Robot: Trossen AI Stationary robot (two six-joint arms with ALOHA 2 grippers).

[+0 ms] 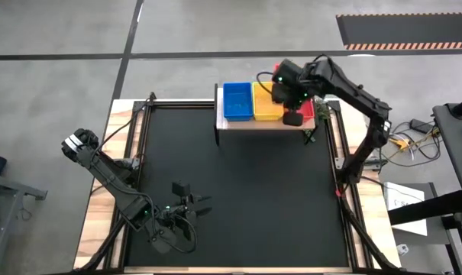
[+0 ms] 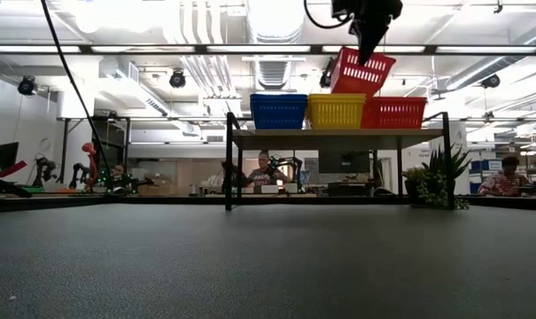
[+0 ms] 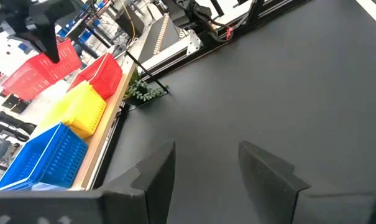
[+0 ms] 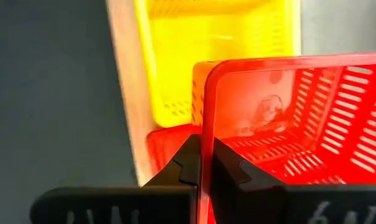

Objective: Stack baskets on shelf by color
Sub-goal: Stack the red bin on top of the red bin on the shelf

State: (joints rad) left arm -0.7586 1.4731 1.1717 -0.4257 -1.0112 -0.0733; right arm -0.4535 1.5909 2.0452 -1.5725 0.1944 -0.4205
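Observation:
The wooden shelf (image 2: pixel 338 135) stands at the table's far edge and carries a blue basket (image 2: pixel 278 111), a yellow basket (image 2: pixel 336 111) and a red basket (image 2: pixel 394 112) side by side. My right gripper (image 2: pixel 367 49) hangs above the shelf's right end, shut on another red basket (image 2: pixel 363 73), which is tilted in the air just over the red one. My left gripper (image 1: pixel 201 203) is open low over the black mat near the table's near left part, holding nothing. Other baskets are out of view. My right gripper (image 4: pixel 201 152) pinches one side wall of the red basket at its rim (image 4: pixel 204 118), one finger inside the basket and one outside. The fingers come from above, pointing down. The basket is lifted clear and hangs tilted below them, over the red basket on the shelf (image 4: pixel 166 143).
A small green plant (image 2: pixel 436 182) stands by the shelf's right leg. The black mat (image 1: pixel 238 191) covers most of the table, with metal frame rails (image 1: pixel 339 153) along its sides. People and equipment show in the room beyond the table.

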